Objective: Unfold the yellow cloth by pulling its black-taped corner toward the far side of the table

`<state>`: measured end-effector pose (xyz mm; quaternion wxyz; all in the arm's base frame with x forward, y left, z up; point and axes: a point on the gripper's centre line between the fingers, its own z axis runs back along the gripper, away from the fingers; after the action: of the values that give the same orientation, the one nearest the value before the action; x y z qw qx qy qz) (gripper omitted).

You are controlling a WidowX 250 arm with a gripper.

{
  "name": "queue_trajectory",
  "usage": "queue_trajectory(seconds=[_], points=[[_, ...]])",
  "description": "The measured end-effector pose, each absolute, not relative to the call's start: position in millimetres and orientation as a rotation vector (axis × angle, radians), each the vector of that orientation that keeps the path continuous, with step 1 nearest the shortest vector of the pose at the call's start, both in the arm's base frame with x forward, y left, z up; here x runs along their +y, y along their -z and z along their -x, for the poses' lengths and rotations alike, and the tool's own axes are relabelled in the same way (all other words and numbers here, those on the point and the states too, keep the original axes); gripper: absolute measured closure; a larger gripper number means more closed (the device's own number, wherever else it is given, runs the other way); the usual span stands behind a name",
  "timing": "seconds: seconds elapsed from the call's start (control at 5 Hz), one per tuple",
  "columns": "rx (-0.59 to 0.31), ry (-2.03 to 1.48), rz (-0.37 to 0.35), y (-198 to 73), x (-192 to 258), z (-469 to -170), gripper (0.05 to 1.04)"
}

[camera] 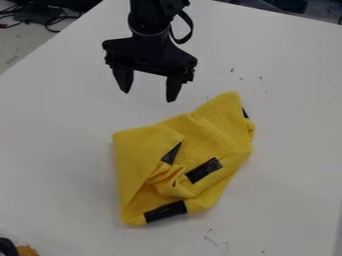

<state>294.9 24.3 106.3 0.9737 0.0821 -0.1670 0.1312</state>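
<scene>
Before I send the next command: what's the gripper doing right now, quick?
Gripper: open, fingers apart, holding nothing, above the table behind the crumpled yellow cloth.

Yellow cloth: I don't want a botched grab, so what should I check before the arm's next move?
1. Gripper open: ok, its fingers are spread apart.
2. Nothing held already: ok, the gap between the fingers is empty.
3. Cloth lying wholly on the table: ok.
4. Cloth flat: not ok, it is folded over and crumpled near its middle.
5. Gripper lined up over the cloth: not ok, it hangs beyond the cloth's far edge.
6. Gripper's exact height above the table: cannot tell.
</scene>
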Motion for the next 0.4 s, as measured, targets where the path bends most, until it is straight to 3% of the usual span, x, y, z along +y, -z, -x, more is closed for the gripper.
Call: queue_trajectory(seconds=[0.2, 0.4], points=[[-0.314, -0.265, -0.17, -96.8, 24.6, -293.1, 0.083], [-0.378, -0.198, -0.164, -79.4, 11.3, -300.8, 0.083]])
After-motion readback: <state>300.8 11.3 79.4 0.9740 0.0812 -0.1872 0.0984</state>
